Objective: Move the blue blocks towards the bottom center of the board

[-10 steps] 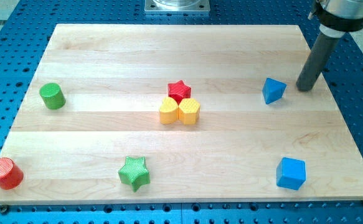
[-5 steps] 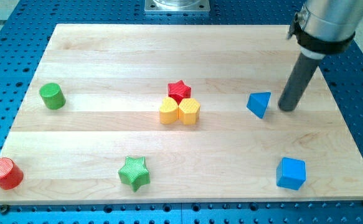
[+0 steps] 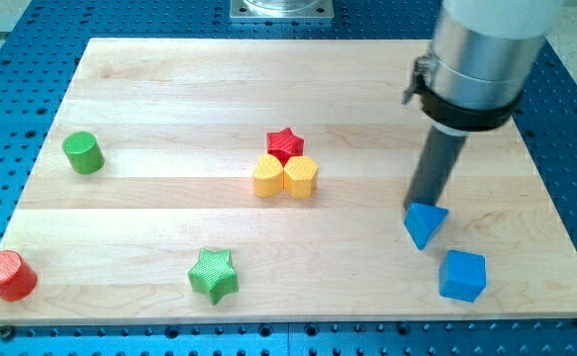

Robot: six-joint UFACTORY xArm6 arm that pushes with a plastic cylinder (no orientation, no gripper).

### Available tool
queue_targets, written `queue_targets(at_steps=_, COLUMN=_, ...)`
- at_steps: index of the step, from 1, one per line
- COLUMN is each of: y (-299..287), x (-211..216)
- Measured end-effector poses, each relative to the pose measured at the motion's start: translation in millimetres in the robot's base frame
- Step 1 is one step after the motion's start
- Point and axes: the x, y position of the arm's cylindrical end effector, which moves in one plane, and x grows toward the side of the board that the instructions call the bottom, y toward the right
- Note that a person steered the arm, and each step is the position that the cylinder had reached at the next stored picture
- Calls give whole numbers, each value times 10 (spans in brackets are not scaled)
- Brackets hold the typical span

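Observation:
A blue triangular block (image 3: 424, 223) lies at the lower right of the wooden board (image 3: 169, 79). A blue cube (image 3: 462, 275) sits just below and to its right, near the board's bottom edge. My tip (image 3: 422, 203) touches the top edge of the blue triangular block, with the dark rod rising up and to the right from it.
A red star (image 3: 286, 144) with two yellow blocks (image 3: 268, 177) (image 3: 301, 177) below it sits at the board's middle. A green cylinder (image 3: 83, 152) stands at the left, a red cylinder (image 3: 7, 276) at the bottom left corner, a green star (image 3: 214, 274) at the bottom.
My tip has moved left and then down the view, pushing the blue triangular block first left, then down toward the blue cube. The other blocks have not moved.

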Motion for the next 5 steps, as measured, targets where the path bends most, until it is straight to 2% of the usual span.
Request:
queue_targets(at_steps=3, y=168, x=702)
queue_targets(at_steps=5, y=735, x=636)
